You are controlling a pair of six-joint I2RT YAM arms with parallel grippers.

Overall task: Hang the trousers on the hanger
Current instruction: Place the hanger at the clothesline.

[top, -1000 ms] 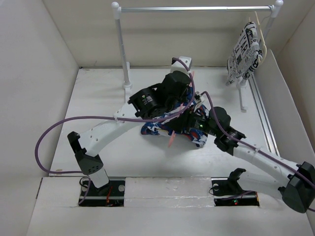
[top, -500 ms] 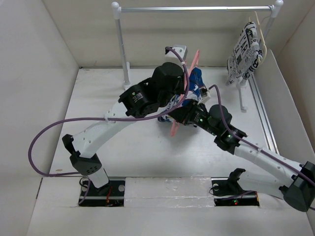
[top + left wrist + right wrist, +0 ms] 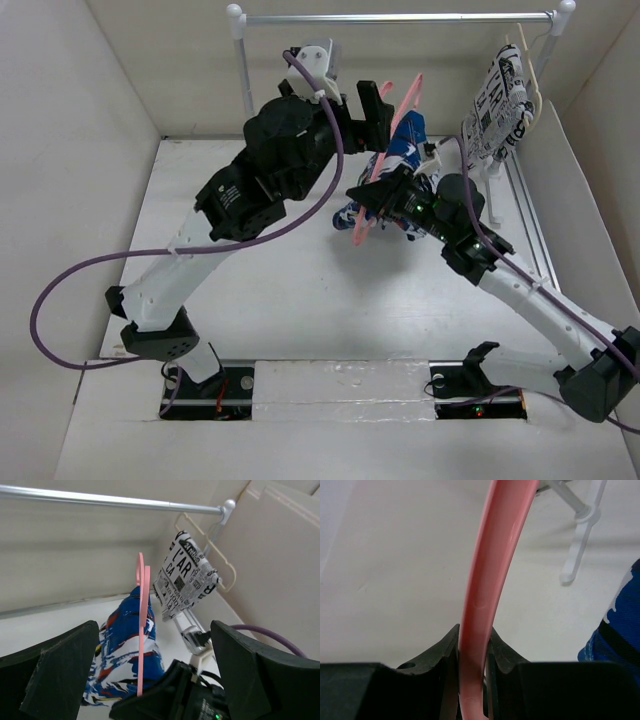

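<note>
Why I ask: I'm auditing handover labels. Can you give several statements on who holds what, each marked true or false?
1. The right pincer grips the pink hanger. True.
2. The left pincer is shut on the trousers. False: its jaws stand open, holding nothing.
3. The trousers lie clear of the hanger. False: they hang over it.
4. The printed white garment hangs from the rail. True.
5. The pink hanger is hooked on the rail. False: it is held below the rail.
</note>
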